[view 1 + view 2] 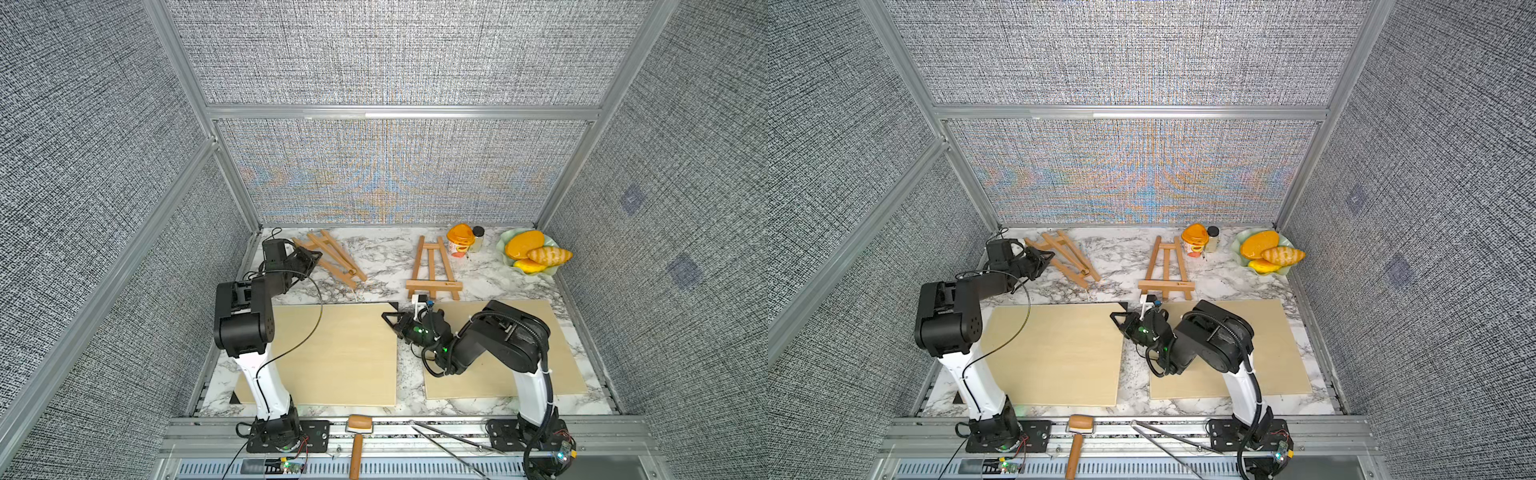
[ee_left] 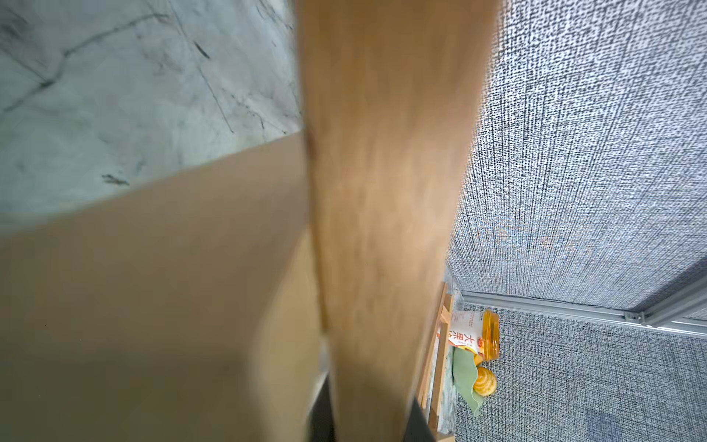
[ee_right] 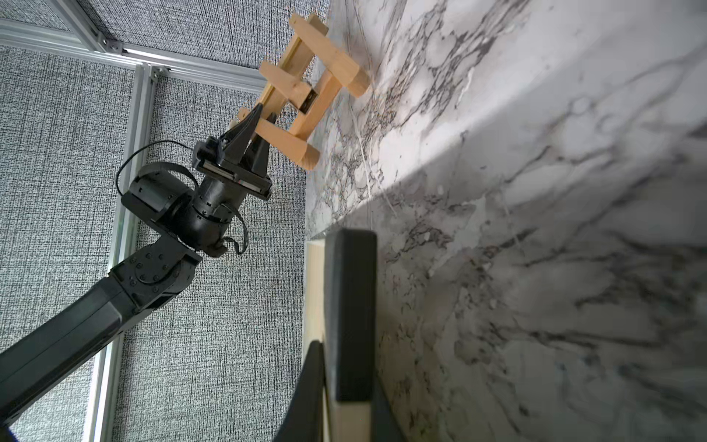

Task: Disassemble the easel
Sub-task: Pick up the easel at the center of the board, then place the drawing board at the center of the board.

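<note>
currently at the grasp step: left gripper [image 3: 263, 111] clamped on a crossbar of the easel [image 3: 290, 86], back left on the table [image 1: 382, 257]; right gripper [image 1: 388, 318] shut on the edge of a wooden board, mid-table. next likely needs a bracing second grip before pulling apart.

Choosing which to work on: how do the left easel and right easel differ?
The left easel is gripped at one end by the left hand; the right easel lies untouched. The left easel lies diagonally, the right easel nearly straight, narrow end toward the back wall. Both are wooden, on the marble table.
</note>
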Tool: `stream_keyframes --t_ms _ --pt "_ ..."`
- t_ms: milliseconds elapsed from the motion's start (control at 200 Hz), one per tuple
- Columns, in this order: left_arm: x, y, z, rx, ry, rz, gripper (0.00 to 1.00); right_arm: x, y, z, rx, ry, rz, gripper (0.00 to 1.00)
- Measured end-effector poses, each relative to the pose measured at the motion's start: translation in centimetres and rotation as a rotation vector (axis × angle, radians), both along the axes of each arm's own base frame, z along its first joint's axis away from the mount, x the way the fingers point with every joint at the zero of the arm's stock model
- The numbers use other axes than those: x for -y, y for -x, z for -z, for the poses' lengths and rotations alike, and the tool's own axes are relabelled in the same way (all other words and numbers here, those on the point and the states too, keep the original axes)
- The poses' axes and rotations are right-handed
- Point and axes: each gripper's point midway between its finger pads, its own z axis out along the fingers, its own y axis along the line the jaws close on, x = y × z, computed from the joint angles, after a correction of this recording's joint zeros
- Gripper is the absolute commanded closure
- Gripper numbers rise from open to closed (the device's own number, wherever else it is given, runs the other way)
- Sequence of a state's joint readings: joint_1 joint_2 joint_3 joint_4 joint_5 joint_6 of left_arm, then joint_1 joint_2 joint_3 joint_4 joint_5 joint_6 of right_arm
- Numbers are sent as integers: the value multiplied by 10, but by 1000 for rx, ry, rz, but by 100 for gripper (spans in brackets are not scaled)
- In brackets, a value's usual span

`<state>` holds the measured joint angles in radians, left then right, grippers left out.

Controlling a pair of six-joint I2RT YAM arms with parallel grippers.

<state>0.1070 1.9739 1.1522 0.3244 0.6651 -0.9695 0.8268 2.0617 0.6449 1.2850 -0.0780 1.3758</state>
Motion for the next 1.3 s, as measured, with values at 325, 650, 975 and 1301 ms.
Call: stream_keyframes --t_ms 325,650,975,1301 --pt "1 5 -40 74 39 53 100 -9 -24 -6 19 34 46 85" --pt "9 17 -96 178 60 108 100 12 -28 29 41 288 81 59" --pt "17 41 -133 230 54 164 100 13 -26 -23 181 582 13 43" --pt "26 76 -149 159 104 211 100 37 -7 -87 533 884 -68 39"
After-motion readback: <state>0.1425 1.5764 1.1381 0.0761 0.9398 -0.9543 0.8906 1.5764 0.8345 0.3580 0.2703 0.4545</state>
